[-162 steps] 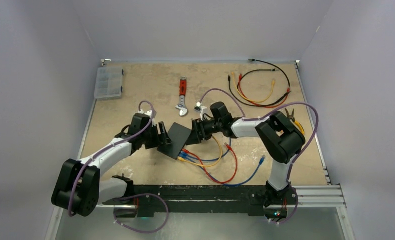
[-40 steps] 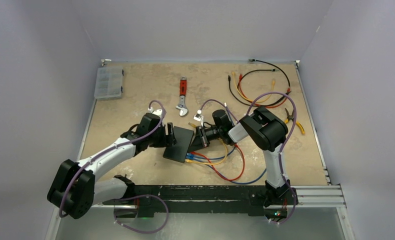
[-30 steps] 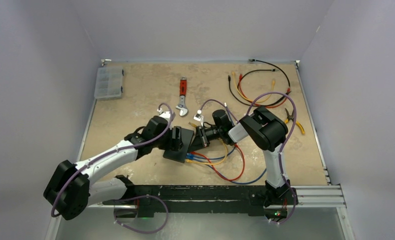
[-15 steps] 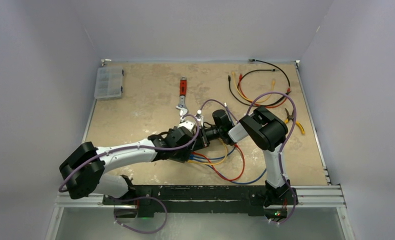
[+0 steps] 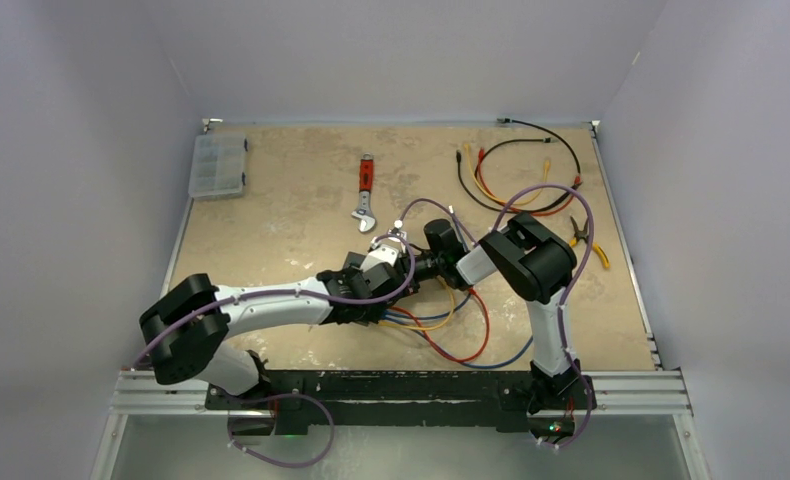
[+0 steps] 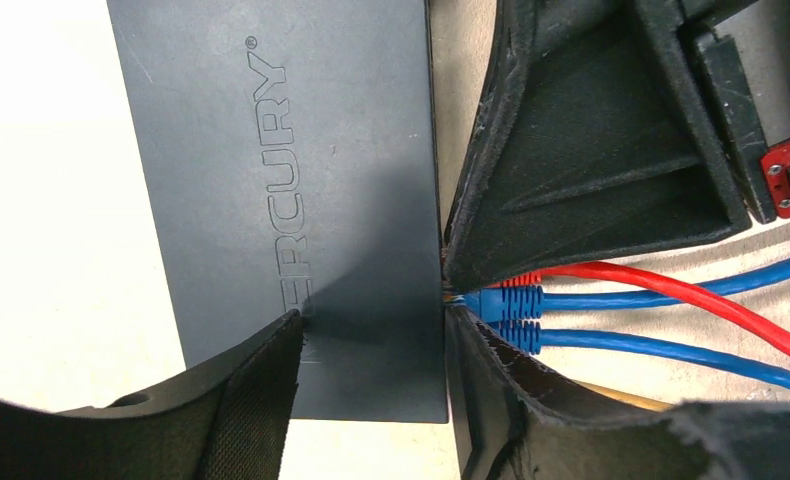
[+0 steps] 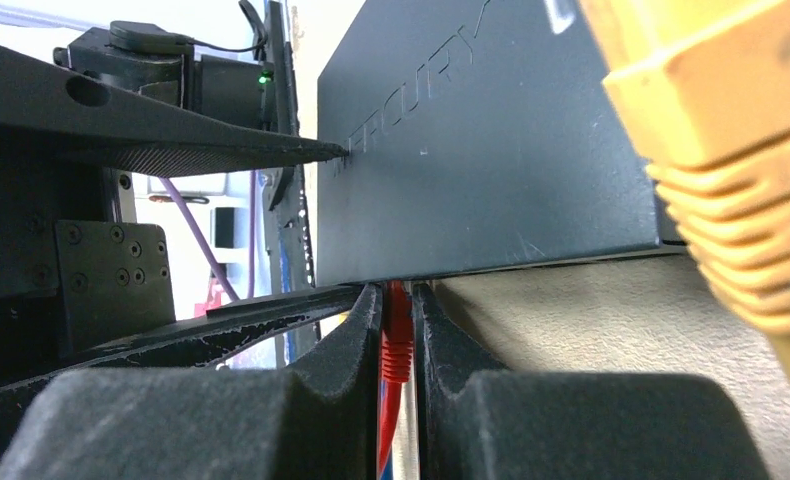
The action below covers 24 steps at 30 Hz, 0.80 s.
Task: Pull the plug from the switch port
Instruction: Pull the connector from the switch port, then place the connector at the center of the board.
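At the middle of the counter (image 5: 271, 200), the right gripper (image 7: 396, 300) is clamped tight on the red plug (image 7: 398, 350) at the port edge of the switch (image 6: 271, 180), beside blue plugs (image 6: 506, 318). The left gripper (image 6: 376, 330) is partly open at the switch's port end.

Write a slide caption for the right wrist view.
Right claw pinching the red plug at the port edge of the switch, yellow plug blurred in front.
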Each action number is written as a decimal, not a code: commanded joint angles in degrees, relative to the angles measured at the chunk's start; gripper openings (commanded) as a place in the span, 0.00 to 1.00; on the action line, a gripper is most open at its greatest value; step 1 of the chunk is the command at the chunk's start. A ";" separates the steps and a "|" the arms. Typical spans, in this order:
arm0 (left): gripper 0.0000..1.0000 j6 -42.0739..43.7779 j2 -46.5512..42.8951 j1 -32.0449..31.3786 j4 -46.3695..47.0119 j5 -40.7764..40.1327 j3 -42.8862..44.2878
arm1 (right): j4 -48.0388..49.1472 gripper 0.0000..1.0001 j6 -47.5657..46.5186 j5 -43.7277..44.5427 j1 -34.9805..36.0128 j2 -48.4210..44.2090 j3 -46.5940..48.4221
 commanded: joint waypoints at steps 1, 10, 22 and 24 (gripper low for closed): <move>0.50 -1.53 1.51 0.93 -5.45 -8.26 0.06 | -7.46 0.00 -5.62 2.94 0.23 1.65 -1.72; 0.44 -2.65 2.97 1.01 -6.66 -9.53 0.66 | -11.28 0.00 -8.51 2.80 -0.87 -1.52 -2.67; 0.43 -2.92 4.52 1.01 -7.38 -9.74 2.16 | -17.77 0.00 -12.68 4.07 -2.98 -6.90 -4.00; 0.43 -2.34 4.41 1.01 -6.82 -9.12 2.40 | -18.76 0.00 -13.03 4.68 -3.33 -7.96 -3.47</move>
